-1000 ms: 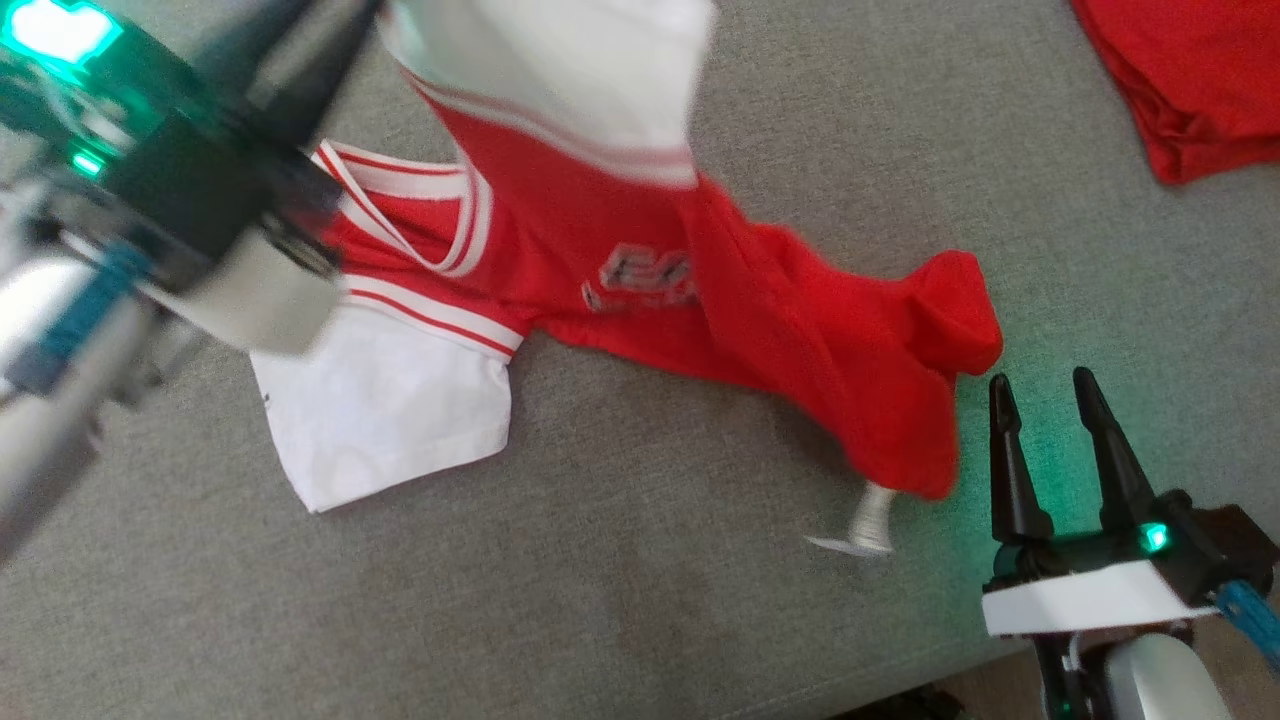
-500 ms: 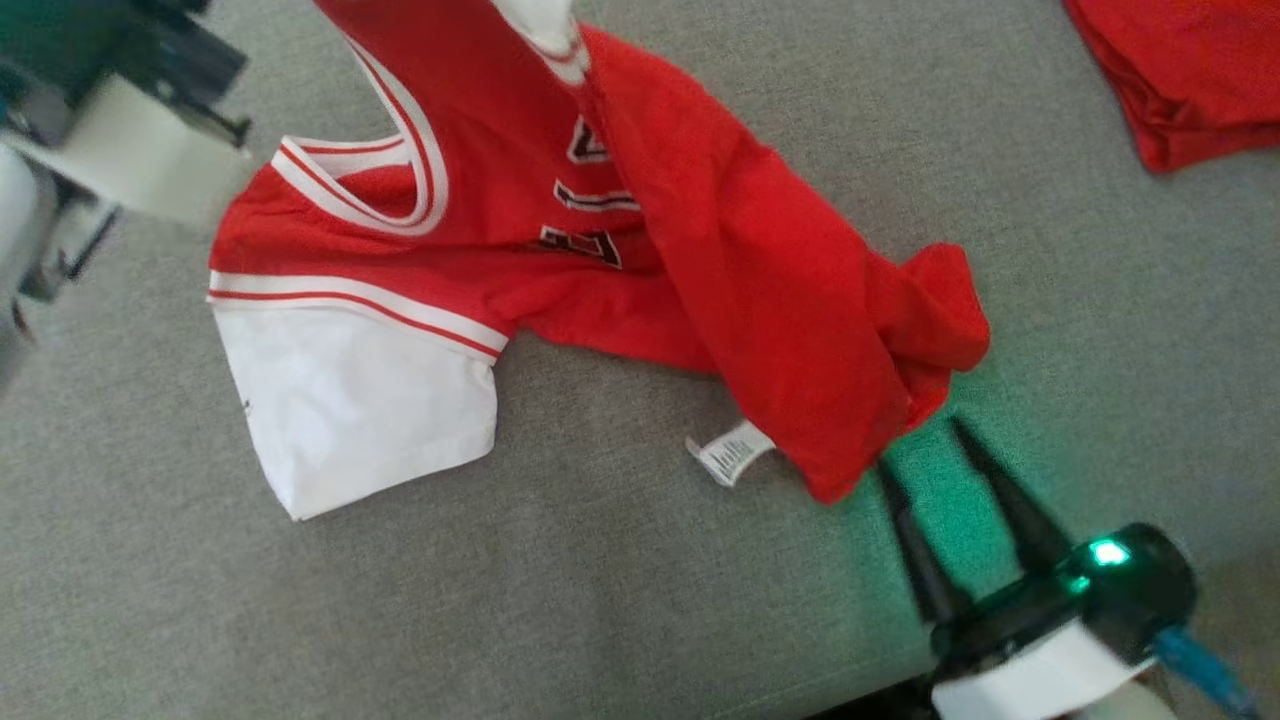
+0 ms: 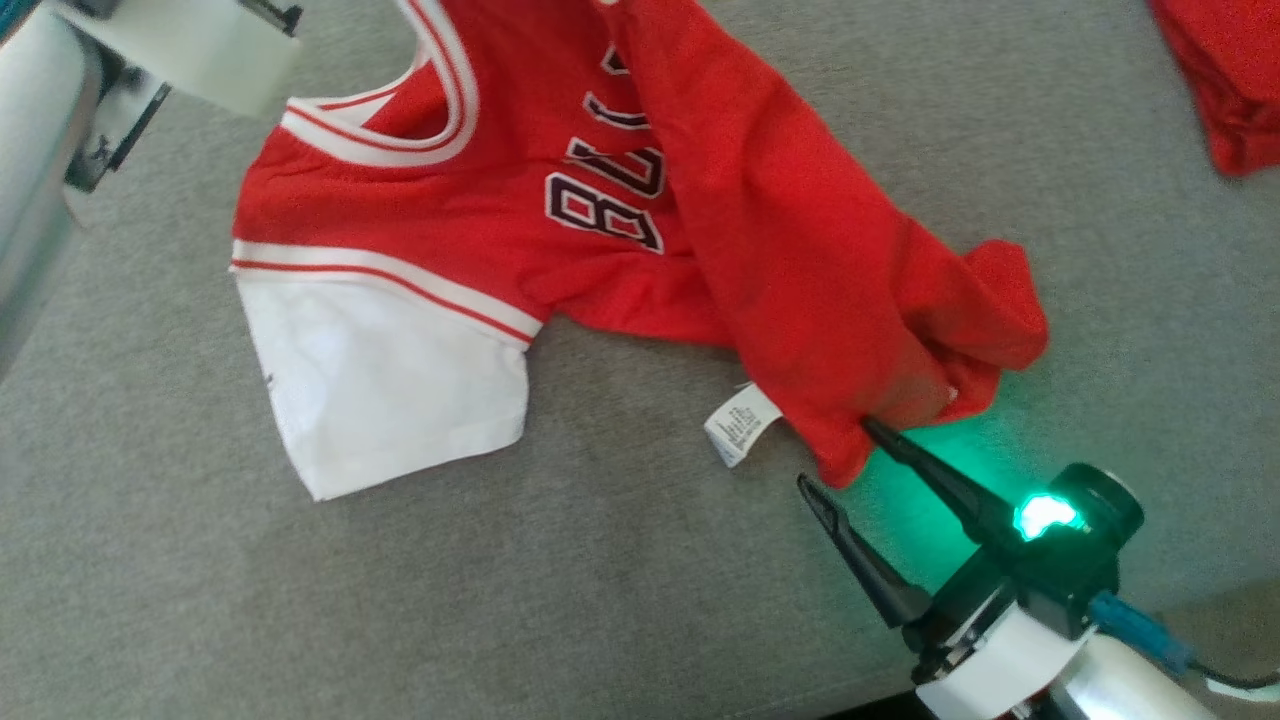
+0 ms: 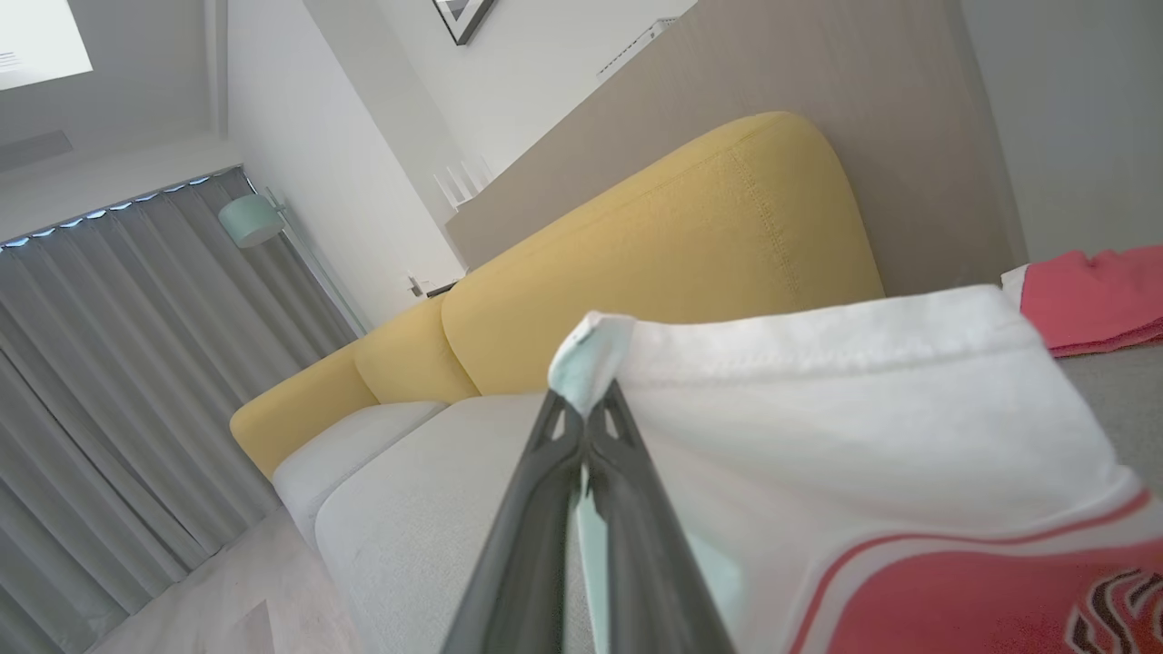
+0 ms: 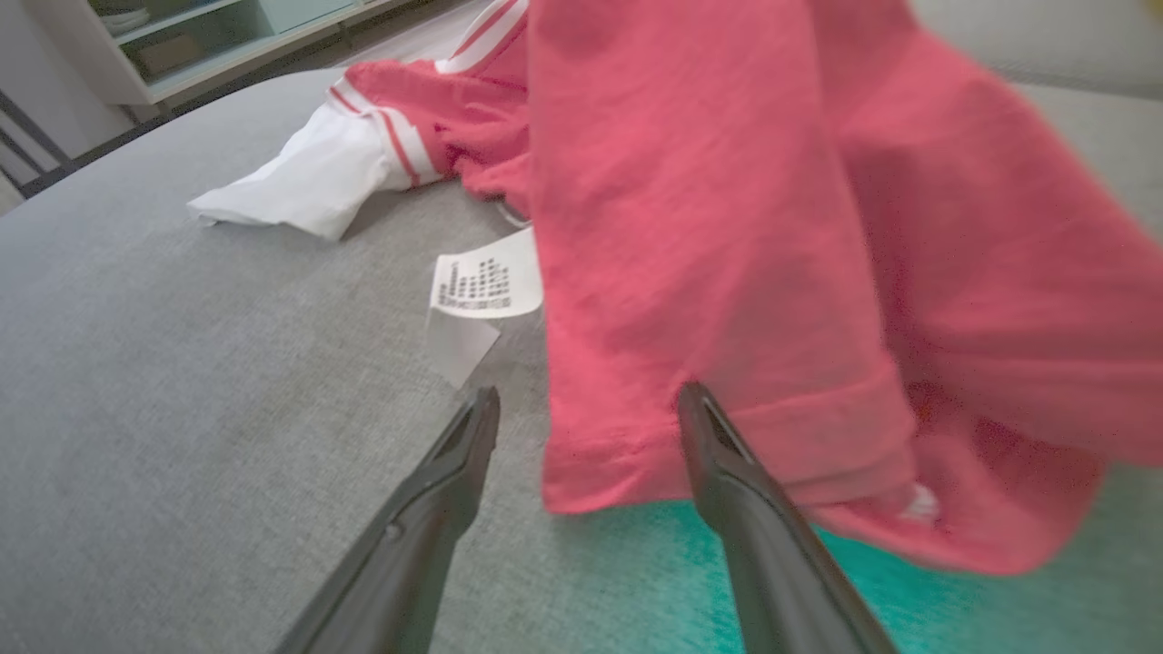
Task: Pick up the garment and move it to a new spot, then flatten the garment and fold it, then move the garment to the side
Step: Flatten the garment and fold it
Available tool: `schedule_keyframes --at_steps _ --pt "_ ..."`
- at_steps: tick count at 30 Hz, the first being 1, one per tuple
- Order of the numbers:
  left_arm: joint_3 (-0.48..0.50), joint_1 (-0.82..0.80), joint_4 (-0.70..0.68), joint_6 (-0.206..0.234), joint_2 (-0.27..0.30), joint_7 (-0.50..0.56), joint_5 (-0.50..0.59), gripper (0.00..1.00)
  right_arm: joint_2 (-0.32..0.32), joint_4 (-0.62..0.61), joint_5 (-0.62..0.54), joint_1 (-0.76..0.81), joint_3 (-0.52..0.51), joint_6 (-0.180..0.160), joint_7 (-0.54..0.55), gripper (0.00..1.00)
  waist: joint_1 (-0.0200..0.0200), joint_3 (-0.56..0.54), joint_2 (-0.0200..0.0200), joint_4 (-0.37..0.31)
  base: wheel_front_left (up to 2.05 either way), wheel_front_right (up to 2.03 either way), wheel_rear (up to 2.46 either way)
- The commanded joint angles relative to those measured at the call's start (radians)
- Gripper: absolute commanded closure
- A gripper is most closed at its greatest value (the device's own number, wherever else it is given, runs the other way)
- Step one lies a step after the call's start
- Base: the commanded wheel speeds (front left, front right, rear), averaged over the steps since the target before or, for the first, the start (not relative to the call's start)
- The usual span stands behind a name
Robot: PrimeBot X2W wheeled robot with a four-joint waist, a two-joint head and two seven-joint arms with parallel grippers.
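Observation:
The garment (image 3: 700,230) is a red jersey tee with white sleeves and dark lettering, lying partly spread on the grey sofa cushion (image 3: 500,600). Its far white sleeve (image 4: 818,409) is raised, and my left gripper (image 4: 589,413) is shut on that sleeve's edge. The left arm's pale forearm (image 3: 40,170) crosses the upper left of the head view. My right gripper (image 3: 833,455) is open at the garment's lower red hem corner (image 5: 581,472). That corner lies between the two fingers (image 5: 718,454), and one fingertip touches the cloth. A white care label (image 3: 740,425) sticks out beside the hem.
A second red cloth (image 3: 1230,90) lies at the cushion's far right. The sofa's yellow backrest (image 4: 681,254) rises behind the seat. The cushion's front edge (image 3: 1190,600) runs just past my right gripper. A shelf unit (image 5: 200,36) stands beyond the sofa.
My right gripper has moved sideways and turned until it straddles the hem corner. The left gripper has carried the white sleeve out of the head view, stretching the chest so the lettering shows.

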Motion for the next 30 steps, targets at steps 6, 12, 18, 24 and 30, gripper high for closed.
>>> schedule_keyframes --at_steps 6,12,18,24,30 --pt "0.03 -0.069 0.01 -0.011 0.009 -0.018 0.011 1.0 -0.039 0.034 -0.016 0.005 0.049 0.007 -0.004 0.0 -0.0001 0.014 0.0 0.035 0.0 0.0 0.0" --pt "0.021 -0.073 0.022 -0.01 -0.003 -0.029 0.013 1.0 -0.035 0.07 -0.052 -0.002 0.028 0.007 -0.004 0.22 -0.0001 0.018 0.0 0.046 0.0 0.0 0.0" --pt "0.01 -0.06 0.031 -0.01 -0.003 -0.04 0.009 1.0 -0.021 0.093 -0.083 0.004 -0.005 0.007 -0.004 1.0 -0.0001 0.005 0.0 0.045 0.0 0.0 0.0" --pt "0.011 -0.024 0.038 0.002 0.013 -0.066 -0.003 1.0 -0.007 0.022 -0.113 0.025 -0.088 0.007 -0.004 1.0 -0.0001 -0.04 0.0 0.03 0.0 0.0 0.0" --pt "0.027 0.036 0.024 0.032 0.052 -0.109 -0.017 1.0 -0.018 -0.172 -0.181 0.053 -0.296 0.007 -0.004 1.0 -0.0001 -0.122 0.0 0.015 0.0 0.0 0.0"
